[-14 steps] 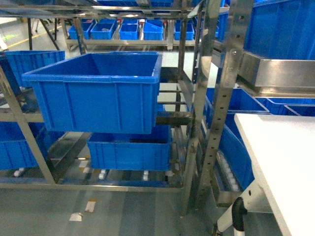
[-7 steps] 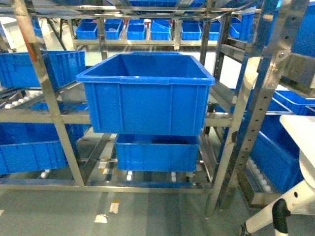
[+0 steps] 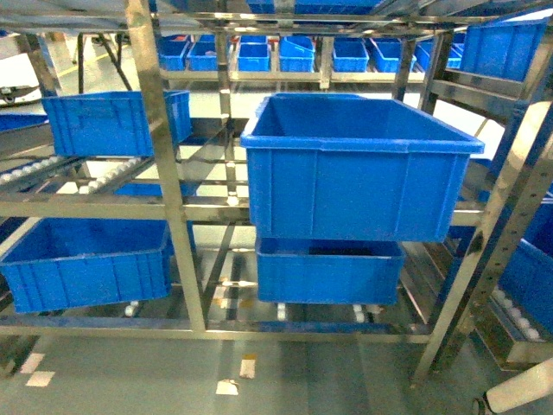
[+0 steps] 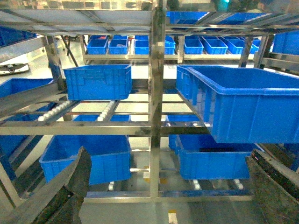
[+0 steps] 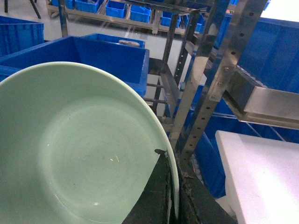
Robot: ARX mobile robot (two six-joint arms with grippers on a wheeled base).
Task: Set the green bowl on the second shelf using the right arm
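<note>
Currently held: green bowl (image 5: pixel 84 149), rim pinched between the closed fingers of the right hand (image 5: pixel 174 196), bowl tilted with its hollow toward the wrist camera. Not visible from the head camera; no arm visible there either.

Left hand (image 4: pixel 163 186): fingers spread wide apart, nothing between them, pointed at the rack.

Ahead of the right hand: large blue crate (image 5: pixel 93 51), upper right of the bowl a perforated steel upright (image 5: pixel 215 79), right of the hand a white bench (image 5: pixel 261 172).

Ahead in the head view: steel shelf rack (image 3: pixel 164 199) with roller rails, large crate (image 3: pixel 359 169) overhanging a middle level, smaller crate (image 3: pixel 328 270) below it, further crates (image 3: pixel 86 259) at lower left and upper left (image 3: pixel 112 121).

Step in hand, judged: carry toward the rack, placement not yet begun.

Handling advice: keep the pinch firm, thin rim likely to pivot. Level the bowl before release. Count levels from the floor, choose a bare stretch of rollers beside the crates, not inside a crate. Steer clear of the upright. Lower until seated, then open; rollers may let the bowl drift.
</note>
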